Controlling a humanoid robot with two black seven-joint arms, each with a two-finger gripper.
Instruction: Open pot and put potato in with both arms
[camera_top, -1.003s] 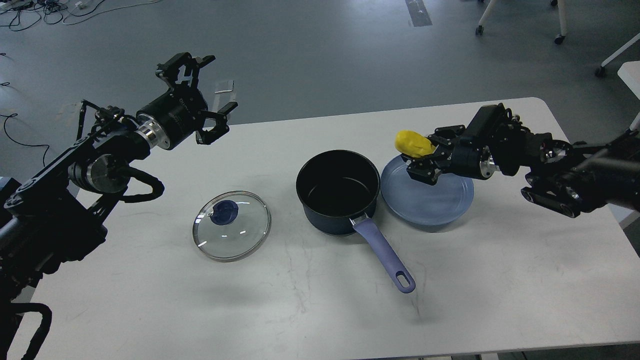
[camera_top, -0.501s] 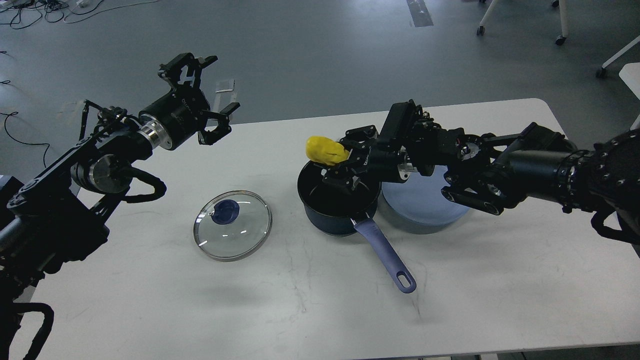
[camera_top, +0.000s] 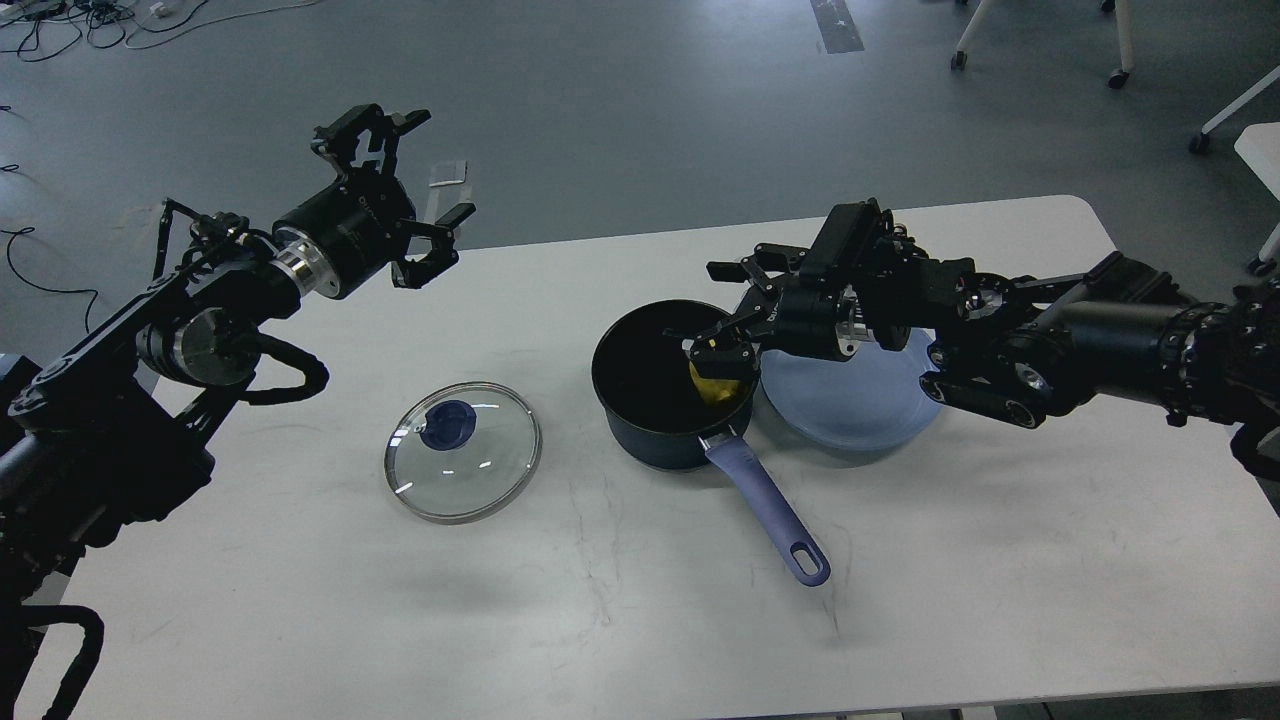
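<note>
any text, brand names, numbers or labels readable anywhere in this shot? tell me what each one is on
None can be read.
Left gripper: faint white lettering on the black wrist body behind it, too small and blurred to make out.
Pot, glass lid, plate, potato, right gripper, table: no visible markings.
Floor: a white tag lies behind the left gripper, but no writing on it is legible.

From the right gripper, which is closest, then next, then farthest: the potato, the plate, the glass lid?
Head view, from the right gripper:
1. Potato, just below it, in the pot.
2. Plate, to its right.
3. Glass lid, far left on the table.
</note>
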